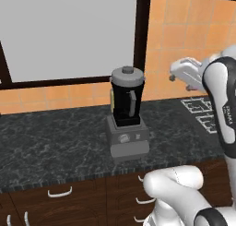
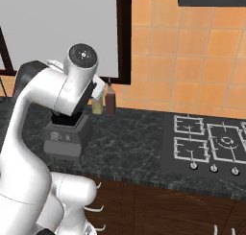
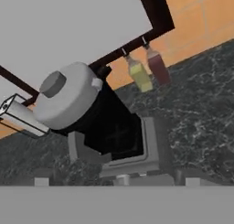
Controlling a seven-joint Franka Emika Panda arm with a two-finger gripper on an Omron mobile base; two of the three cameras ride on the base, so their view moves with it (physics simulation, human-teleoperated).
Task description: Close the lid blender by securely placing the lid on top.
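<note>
Nearest my hand camera is the lid (image 3: 68, 96), a round light-grey cap with a raised knob, and it sits on top of the blender (image 3: 114, 136), whose black jar tapers down to the boxy grey base. My gripper (image 1: 183, 75) hangs in the air off to the stove side of the jar and apart from it; whether its fingers are spread or closed I cannot tell, but nothing shows between the tips at the bottom of the hand view. The lid looks like a light, rigid plastic piece, probably smooth and a bit slippery at the rim, so I judge the knob the best place to pinch, or to press on if it needs seating. In the left base view it appears level on the jar, though I cannot say whether it is fully home. The blender itself is tall and narrow with a side handle, so a sideways shove up high could tip it or slide it on the dark counter (image 1: 50, 137). Behind it, two bottles (image 2: 104, 101) stand close together against the orange tiled wall under the window frame, leaving little room at the back. The stove (image 2: 206, 145) lies well apart on the other side, and the air above the lid is open for a straight approach from overhead.
</note>
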